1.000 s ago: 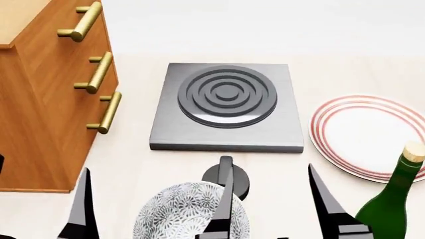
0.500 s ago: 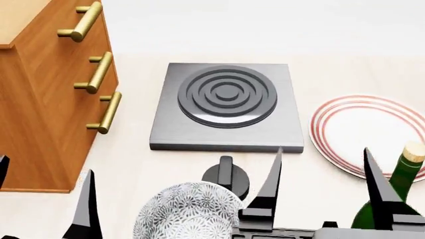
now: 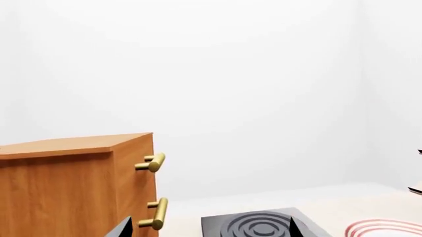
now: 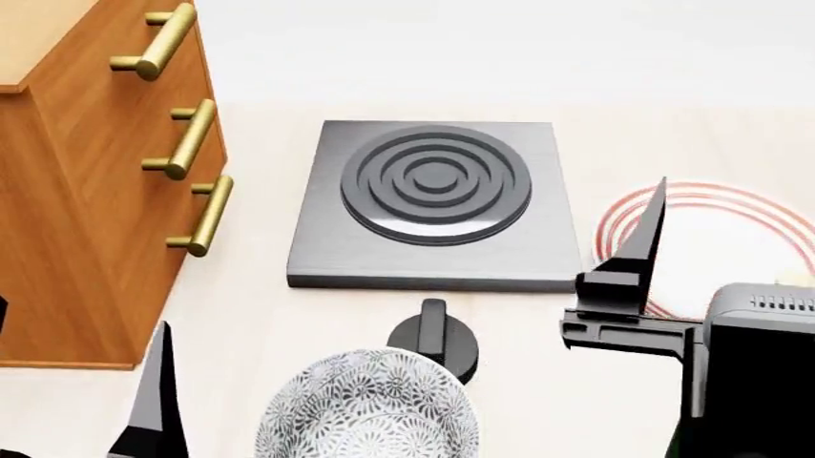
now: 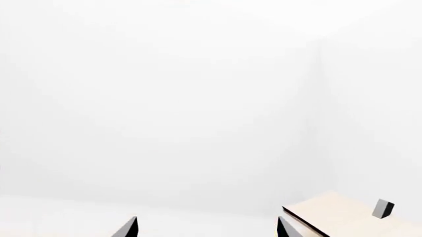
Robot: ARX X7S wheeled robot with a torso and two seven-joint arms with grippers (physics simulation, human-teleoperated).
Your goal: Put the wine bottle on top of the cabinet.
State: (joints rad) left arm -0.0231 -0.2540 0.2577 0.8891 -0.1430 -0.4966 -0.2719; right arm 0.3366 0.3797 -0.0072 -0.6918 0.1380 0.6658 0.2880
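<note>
While right gripper [image 4: 713, 286] hangs open, holding nothing, its body hides wine bottle at 4 o'clock; cabinet [image 4: 90, 181] at 9 o'clock; left gripper [image 3: 207, 228] open, holding nothing.

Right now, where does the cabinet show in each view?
Head view: cabinet fills the left edge, brass handles facing the hob.
Left wrist view: cabinet lower left, hob beside it.
Right wrist view: not in it.
Shared landmark: the hob.
</note>
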